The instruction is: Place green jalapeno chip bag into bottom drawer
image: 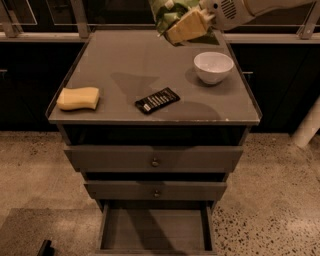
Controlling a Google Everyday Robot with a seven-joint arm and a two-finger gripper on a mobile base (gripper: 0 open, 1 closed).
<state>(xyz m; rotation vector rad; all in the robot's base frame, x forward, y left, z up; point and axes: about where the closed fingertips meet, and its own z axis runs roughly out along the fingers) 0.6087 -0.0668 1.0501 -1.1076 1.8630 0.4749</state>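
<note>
Above back edge of cabinet top [150, 75], tool [184, 26] clamps green jalapeno chip bag [169, 10]; bottom drawer [155, 231] open

Speckled terrazzo floor [280, 200], dark cabinets [30, 85] behind, white post [307, 127] at right

No word, brand or number can be read anywhere in this scene. The flat black wrapper [157, 100], lying near the front of the cabinet top [130, 55], carries rows of white print too fine to make out. The green jalapeno chip bag [167, 10] shows pale patches of lettering that cannot be deciphered. It is clamped in the gripper [186, 27], which hangs at the upper edge of the view, above the back of the cabinet top.
</note>
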